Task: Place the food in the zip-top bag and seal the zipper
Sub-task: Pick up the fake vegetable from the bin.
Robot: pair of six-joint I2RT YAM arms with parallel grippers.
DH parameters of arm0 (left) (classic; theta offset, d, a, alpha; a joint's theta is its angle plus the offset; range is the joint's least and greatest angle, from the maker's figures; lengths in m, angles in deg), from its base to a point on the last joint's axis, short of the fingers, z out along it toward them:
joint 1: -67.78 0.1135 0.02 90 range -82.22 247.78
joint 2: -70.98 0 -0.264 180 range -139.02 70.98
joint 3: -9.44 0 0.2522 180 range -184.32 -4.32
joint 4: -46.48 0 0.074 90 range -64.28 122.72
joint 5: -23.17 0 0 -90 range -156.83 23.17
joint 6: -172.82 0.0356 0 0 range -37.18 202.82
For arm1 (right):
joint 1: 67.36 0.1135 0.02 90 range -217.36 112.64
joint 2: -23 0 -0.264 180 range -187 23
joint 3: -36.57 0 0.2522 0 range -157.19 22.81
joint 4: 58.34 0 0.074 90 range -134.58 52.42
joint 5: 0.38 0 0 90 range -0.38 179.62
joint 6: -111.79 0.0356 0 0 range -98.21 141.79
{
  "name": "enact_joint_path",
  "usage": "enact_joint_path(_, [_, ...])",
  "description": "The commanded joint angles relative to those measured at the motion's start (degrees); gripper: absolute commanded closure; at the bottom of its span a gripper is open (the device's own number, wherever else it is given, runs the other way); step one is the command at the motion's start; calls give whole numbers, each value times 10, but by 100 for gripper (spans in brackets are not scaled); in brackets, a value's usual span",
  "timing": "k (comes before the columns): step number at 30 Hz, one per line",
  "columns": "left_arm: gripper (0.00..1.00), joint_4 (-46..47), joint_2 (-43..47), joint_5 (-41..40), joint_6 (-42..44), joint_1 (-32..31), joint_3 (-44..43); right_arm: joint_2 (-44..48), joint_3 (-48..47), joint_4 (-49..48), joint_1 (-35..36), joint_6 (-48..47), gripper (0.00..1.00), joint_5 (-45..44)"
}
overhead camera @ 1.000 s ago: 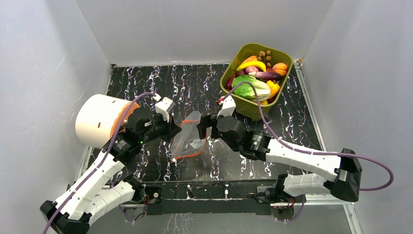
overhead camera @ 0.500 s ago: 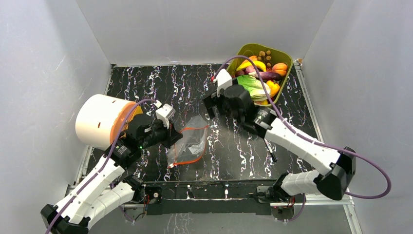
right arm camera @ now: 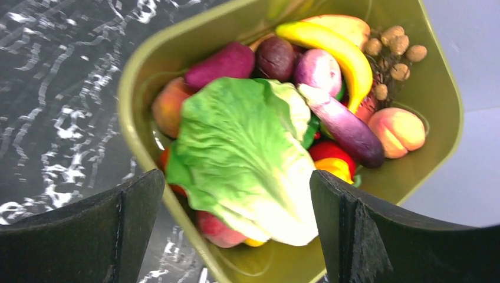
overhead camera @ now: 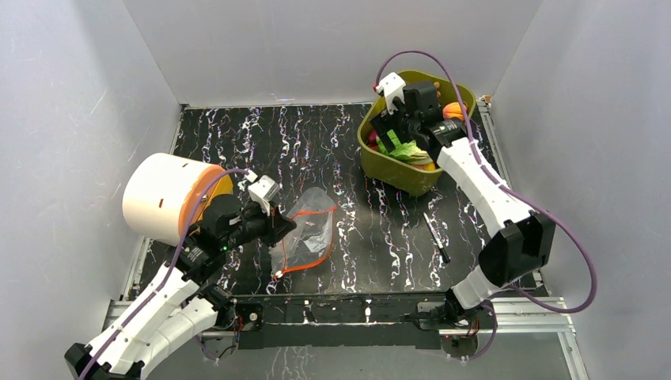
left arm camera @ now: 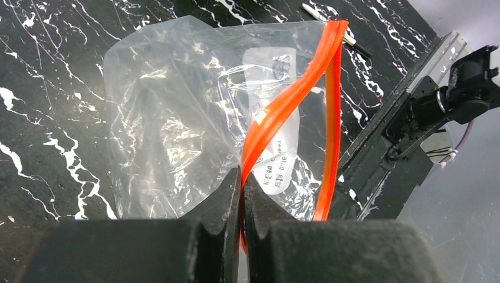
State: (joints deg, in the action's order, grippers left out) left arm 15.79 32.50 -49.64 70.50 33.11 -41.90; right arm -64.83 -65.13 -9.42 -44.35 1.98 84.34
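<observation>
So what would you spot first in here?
The green tub at the back right, heaped with bright toy food, with a big lettuce on top and the right tool open above it. Next, the clear bag in the middle, its orange strip pinched by the left tool.

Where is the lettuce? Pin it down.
In the top external view, the lettuce lies in the olive-green tub at the far right, just below the right gripper, jaws open.
</observation>
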Motion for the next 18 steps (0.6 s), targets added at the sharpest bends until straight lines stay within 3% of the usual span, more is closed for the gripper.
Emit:
enact_joint_path(1, [100, 19, 27, 10, -4, 1, 10, -38, -51, 45, -45, -66, 6, 4])
enact_joint_path(5, [100, 17, 30, 11, -2, 1, 12, -63, -65, 59, -73, -99, 2, 27])
enact_joint_path(18, [100, 8, 17, 19, 4, 0, 8, -188, -173, 150, -114, -166, 2, 139])
